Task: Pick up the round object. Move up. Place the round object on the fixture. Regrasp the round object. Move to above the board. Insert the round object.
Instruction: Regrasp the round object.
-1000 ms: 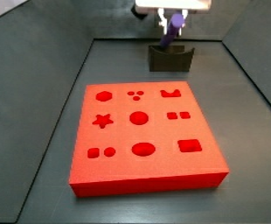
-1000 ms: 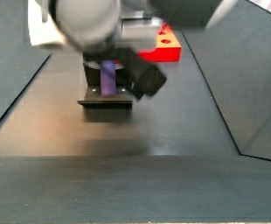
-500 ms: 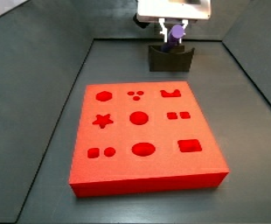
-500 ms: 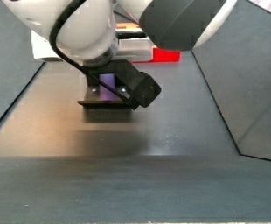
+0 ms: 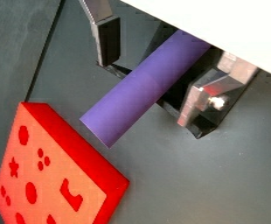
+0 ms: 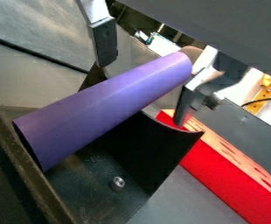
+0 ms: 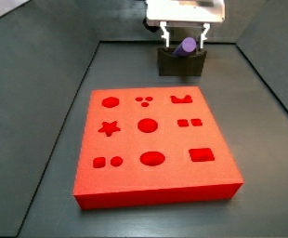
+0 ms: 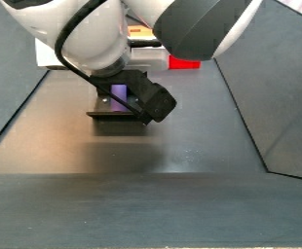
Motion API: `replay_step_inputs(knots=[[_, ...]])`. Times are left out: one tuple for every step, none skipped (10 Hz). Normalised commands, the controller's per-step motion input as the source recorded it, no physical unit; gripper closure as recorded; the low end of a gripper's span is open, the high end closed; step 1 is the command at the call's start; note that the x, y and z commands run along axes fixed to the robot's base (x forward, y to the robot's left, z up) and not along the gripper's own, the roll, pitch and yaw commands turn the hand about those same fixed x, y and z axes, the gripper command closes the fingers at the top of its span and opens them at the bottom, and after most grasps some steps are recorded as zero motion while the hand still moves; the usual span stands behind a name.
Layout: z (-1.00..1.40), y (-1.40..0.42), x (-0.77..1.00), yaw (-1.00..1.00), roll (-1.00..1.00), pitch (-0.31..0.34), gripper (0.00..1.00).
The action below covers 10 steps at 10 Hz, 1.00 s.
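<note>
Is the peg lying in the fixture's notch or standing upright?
Lying: the peg rests lengthwise on the fixture. The gripper straddles it, fingers apparently apart; grip: cannot tell.

Even, dim light; soft glare on the dark floor (image 8: 140, 160); wrist views slightly blurred.

You see a dark grey floor (image 7: 35, 158) with a dull sheen, hemmed by sloping dark walls (image 8: 264, 88); light pools softly before you.
</note>
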Motion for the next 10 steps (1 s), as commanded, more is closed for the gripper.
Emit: replay_step_inputs(knots=[[1.00, 0.00, 0.00, 0.04, -0.05, -0.003, 0.00], [1.00, 0.00, 0.00, 0.04, -0.04, -0.005, 0.00], [1.00, 0.00, -0.01, 0.04, -0.02, -0.002, 0.00], [1.00, 0.00, -0.02, 0.04, -0.01, 0.002, 0.00], [1.00, 0.00, -0.04, 0.04, 0.00, 0.008, 0.00], [0.91, 0.01, -0.04, 0.03, 0.00, 0.016, 0.00], [0.65, 0.01, -0.04, 0.03, 0.01, 0.030, 0.00], [0.46, 0.01, -0.03, 0.02, 0.01, 0.039, 0.00], [0.19, 0.01, -0.03, 0.01, 0.01, 0.049, 0.00], [0.77, -1.00, 0.00, 0.02, 1.00, 0.047, 0.00]])
